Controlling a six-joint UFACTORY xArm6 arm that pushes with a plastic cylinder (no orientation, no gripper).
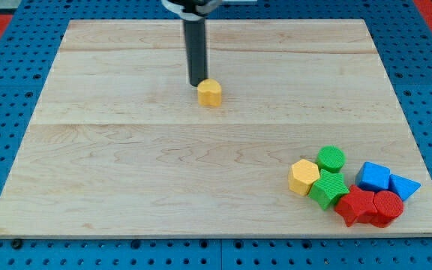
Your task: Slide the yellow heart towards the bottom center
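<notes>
Nearest the view's bottom sat two red blocks, a red star-like block [353, 206] and a red cylinder [387, 206], touching each other close to the board's [163, 180] bottom right edge. Just above them lay a green block [328, 188] of star-like shape, with a yellow hexagon [304, 177] touching its left side and a green cylinder [331, 159] just above it. To the right of these stood a blue block [373, 177] and, beside it, a blue triangle [403, 185]. All seven were packed into one cluster at the view's lower right.

The yellow heart [210, 92] stood alone in the upper middle of the board, well apart from the cluster. My tip [197, 84] rested just at the heart's upper left, touching it or nearly so; I could not tell which. The rod [196, 49] rose straight up from there to the view's top. The arm carried no jaws, so there was nothing to be open or closed, and the rod held nothing.

The board lay on a blue pegboard [6, 67].
</notes>
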